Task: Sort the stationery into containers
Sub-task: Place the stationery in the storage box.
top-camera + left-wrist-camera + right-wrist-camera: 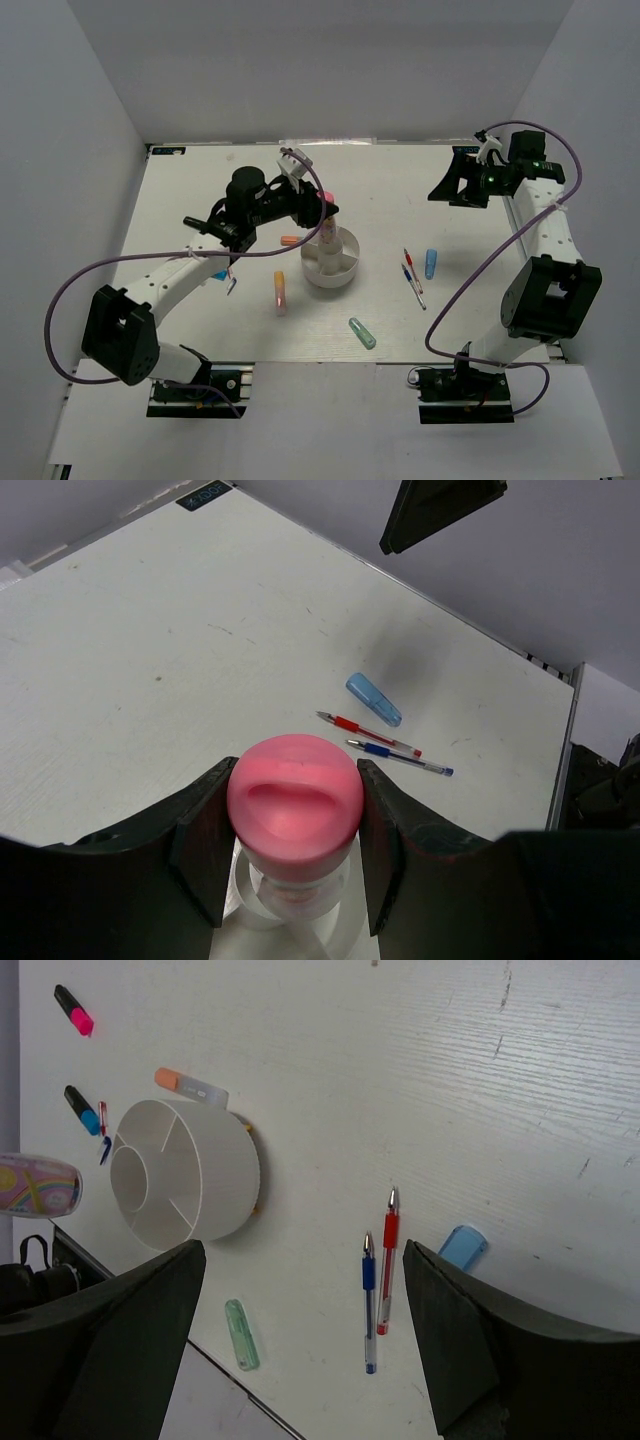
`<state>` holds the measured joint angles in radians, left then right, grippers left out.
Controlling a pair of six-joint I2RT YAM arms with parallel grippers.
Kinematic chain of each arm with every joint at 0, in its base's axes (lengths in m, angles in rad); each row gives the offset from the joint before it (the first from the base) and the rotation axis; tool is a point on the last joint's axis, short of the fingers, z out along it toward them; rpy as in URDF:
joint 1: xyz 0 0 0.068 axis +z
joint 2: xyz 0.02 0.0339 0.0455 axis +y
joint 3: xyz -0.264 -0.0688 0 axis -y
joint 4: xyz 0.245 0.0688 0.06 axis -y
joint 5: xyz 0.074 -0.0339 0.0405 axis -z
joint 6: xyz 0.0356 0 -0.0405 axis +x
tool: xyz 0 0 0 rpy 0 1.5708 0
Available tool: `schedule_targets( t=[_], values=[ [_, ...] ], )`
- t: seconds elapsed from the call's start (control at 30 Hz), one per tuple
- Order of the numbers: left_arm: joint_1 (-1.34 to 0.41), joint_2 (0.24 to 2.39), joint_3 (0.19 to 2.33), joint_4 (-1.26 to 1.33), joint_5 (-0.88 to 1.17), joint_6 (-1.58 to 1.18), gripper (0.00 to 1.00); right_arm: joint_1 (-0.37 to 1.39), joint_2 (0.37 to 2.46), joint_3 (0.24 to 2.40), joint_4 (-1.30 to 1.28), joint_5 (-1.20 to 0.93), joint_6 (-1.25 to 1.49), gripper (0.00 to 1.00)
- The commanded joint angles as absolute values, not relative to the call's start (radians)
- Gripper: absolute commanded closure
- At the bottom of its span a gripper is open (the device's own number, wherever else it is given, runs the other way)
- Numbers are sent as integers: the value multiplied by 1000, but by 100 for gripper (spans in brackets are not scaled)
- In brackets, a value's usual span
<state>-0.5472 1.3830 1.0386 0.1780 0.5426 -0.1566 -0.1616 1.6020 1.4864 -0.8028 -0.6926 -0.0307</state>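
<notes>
Left claw (293,815) clamped on stubby pink-capped plastic highlighter (295,802), upright over round white compartmented cup (330,281), centre frame. Probably light, stiff, slick; mid-barrel grip safest. Right claw (305,1340) gaping, upper right.

A: Where does the cup (330,278) sit from the left pincer (295,830)?
B: Directly under it. A highlighter (295,800) stands upright between its fingers, over the cup.
A: And ahead of that pincer?
B: A thin pen (368,733) and a second pen (400,757) lie side by side beyond the fingertips. A stubby highlighter (374,699) lies just behind them, and the right pincer (452,188) is farther off.
</notes>
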Motion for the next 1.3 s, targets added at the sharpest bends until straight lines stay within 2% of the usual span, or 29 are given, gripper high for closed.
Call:
schedule_targets(
  t=[0.0,1.13,1.27],
  values=[
    [-552,1388,1040,241,572,-140,100,-161,1568,1476,-759,-687,-67,15],
    [-552,1493,997,331,606,-158,100,-155,1568,1371,-710,-745,-61,15],
    [-561,1497,991,347,603,-158,95,-155,1555,1367,-704,-736,-74,15]
  ],
)
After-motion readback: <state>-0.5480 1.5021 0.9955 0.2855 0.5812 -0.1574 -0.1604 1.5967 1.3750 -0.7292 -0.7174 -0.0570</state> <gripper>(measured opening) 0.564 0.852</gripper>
